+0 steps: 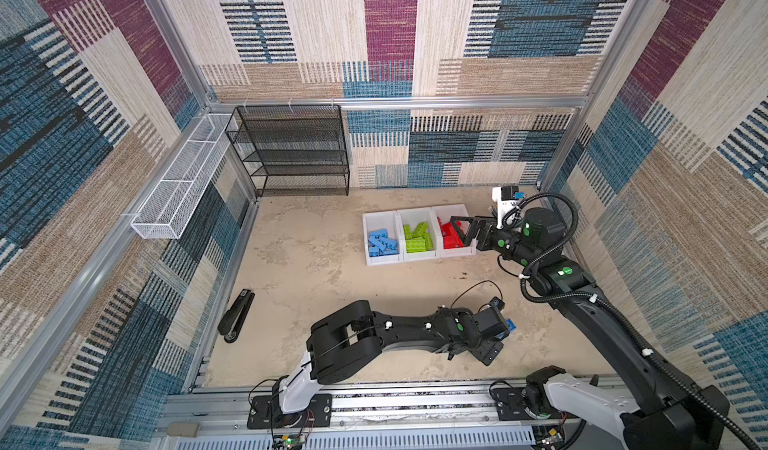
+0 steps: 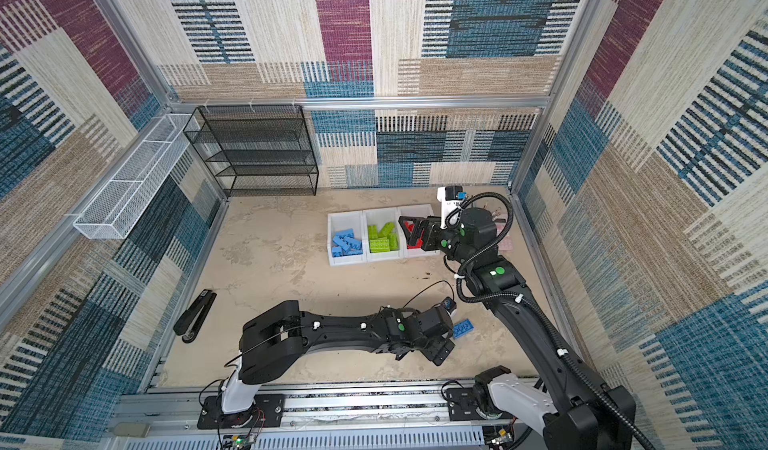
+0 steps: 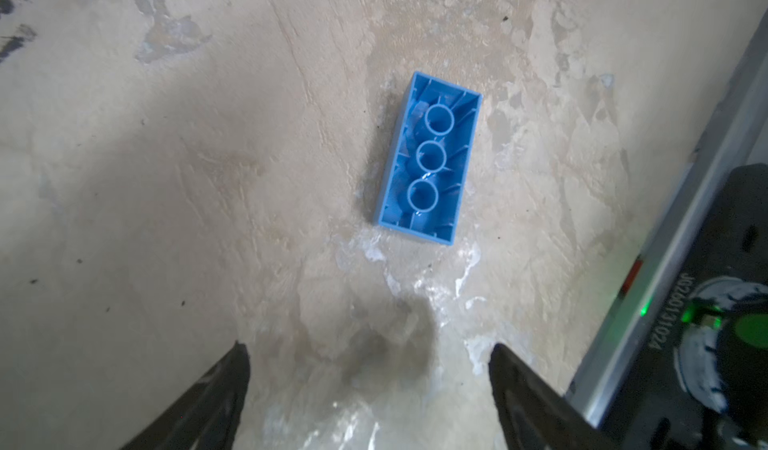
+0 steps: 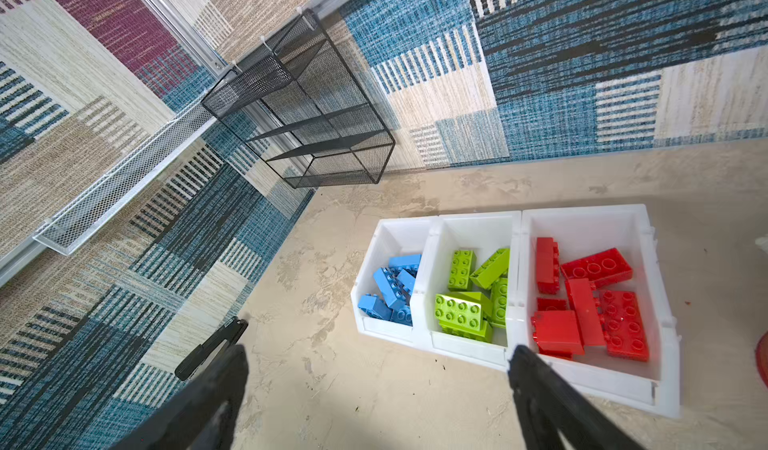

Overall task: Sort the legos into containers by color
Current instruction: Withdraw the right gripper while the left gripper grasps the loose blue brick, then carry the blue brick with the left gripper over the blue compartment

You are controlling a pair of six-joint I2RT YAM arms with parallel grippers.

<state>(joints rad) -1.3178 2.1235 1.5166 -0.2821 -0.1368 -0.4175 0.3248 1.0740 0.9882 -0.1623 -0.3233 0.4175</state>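
Three joined white containers (image 1: 380, 216) stand in a row at the back right of the table. Blue legos (image 4: 392, 286) fill the left one, lime green legos (image 4: 473, 294) the middle one, and red legos (image 4: 590, 298) the right one. One loose blue lego (image 3: 428, 159) lies studs-down on the table at the front right (image 2: 462, 327). My left gripper (image 3: 369, 346) hangs open just short of it, nothing between its fingers. My right gripper (image 1: 462, 231) is open and empty above the red container; in the right wrist view it (image 4: 378, 350) is over bare table in front of the containers.
A black stapler (image 1: 236, 315) lies by the left wall. In the back left corner stands a black mesh shelf (image 1: 291, 149). A white wire basket (image 1: 183, 178) hangs on the left wall. An aluminium rail (image 1: 415, 398) runs along the front edge.
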